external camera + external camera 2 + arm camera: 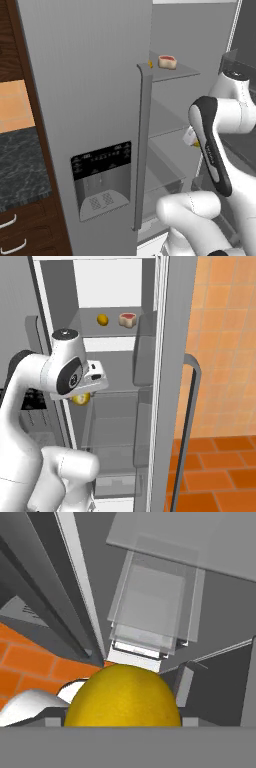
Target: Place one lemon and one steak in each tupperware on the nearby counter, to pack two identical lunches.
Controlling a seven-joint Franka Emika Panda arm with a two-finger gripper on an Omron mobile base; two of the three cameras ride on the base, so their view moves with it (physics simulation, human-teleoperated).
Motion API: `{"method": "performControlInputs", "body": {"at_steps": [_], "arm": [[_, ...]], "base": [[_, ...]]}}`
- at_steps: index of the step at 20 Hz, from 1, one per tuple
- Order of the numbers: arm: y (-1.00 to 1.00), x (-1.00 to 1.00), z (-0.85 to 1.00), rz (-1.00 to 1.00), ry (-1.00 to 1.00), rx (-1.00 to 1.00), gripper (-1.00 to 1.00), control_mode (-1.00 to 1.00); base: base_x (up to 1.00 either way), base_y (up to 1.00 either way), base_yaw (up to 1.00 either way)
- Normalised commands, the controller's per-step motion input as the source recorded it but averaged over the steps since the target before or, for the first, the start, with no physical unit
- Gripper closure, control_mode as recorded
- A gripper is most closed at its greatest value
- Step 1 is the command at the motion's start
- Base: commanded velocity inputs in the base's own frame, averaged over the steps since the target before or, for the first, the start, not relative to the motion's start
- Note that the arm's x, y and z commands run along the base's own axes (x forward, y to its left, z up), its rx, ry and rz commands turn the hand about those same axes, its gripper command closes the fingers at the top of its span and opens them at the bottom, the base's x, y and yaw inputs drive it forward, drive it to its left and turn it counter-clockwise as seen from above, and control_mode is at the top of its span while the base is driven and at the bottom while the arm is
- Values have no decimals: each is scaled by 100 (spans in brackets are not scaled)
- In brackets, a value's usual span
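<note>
My gripper is shut on a yellow lemon, held in front of the open fridge at the height of its middle shelves. In the hand view this lemon bulges up from the bottom between the two fingers. A sliver of it peeks out beside my forearm in the left base view. On the upper fridge shelf lie a second lemon and a pink steak, side by side; the steak sits near that shelf's edge. A stretch of the counter lies at the left. The tupperware is out of view.
The closed fridge door with its dispenser panel and long handle stands left of the arm. The open door stands edge-on to the right. Glass shelves and a drawer lie below the hand. Wooden drawers sit under the counter.
</note>
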Motion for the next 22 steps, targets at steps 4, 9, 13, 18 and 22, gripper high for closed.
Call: {"method": "performControlInputs", "body": {"at_steps": [4,9,13,18,22], "arm": [[0,-100,-49,-3,0,0,100,-100],[0,-76,-15,0,-1,0,100,-100],[3,-56,0,0,-3,0,100,-100],[0,0,0,0,0,0,100,100],[0,0,0,0,0,0,100,100]], "base": [[0,0,0],[0,0,0],[0,0,0],[-77,71,0],[-36,100,0]]}}
